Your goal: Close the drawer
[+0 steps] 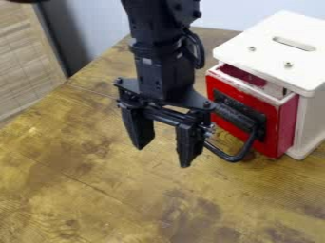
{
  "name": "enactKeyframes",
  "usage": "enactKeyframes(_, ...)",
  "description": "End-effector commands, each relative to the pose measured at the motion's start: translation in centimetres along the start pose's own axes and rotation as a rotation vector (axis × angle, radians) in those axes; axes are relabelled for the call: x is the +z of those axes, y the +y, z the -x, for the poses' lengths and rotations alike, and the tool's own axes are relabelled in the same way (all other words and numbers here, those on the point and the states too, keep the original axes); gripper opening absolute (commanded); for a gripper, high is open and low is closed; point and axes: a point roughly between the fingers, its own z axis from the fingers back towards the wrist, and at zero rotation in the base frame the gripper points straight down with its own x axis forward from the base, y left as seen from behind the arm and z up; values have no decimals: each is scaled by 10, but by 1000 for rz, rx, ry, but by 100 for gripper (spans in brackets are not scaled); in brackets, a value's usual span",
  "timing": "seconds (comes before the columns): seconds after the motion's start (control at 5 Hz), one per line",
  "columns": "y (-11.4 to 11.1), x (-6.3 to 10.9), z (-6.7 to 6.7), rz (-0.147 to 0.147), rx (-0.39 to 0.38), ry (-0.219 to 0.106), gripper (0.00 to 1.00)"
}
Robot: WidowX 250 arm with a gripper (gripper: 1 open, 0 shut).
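Note:
The red-fronted drawer [253, 106] with a black panel sits in a white box [282, 52] at the right of the wooden table. It is pulled out a little from the box. Its black U-shaped bar handle [230, 148] sticks out toward the front left. My black gripper [162, 145] hangs just left of the handle, fingers pointing down, open and empty. Its right finger [189, 144] is close beside the handle; I cannot tell whether they touch.
The white box has a slotted top [297, 43]. The worn wooden table [89, 190] stretches to the left and front. A slatted wooden panel [26, 57] stands at the far left behind the table.

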Motion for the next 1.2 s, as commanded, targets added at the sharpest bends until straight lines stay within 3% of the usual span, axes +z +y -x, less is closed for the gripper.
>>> enactKeyframes(0.0, -2, -5, -4, 2, -1, 6, 100)
enactKeyframes(0.6, -15, -30, -46, 2, 39, -12, 100)
enactKeyframes(1.0, -17, -41, -67, 3, 55, -14, 100)
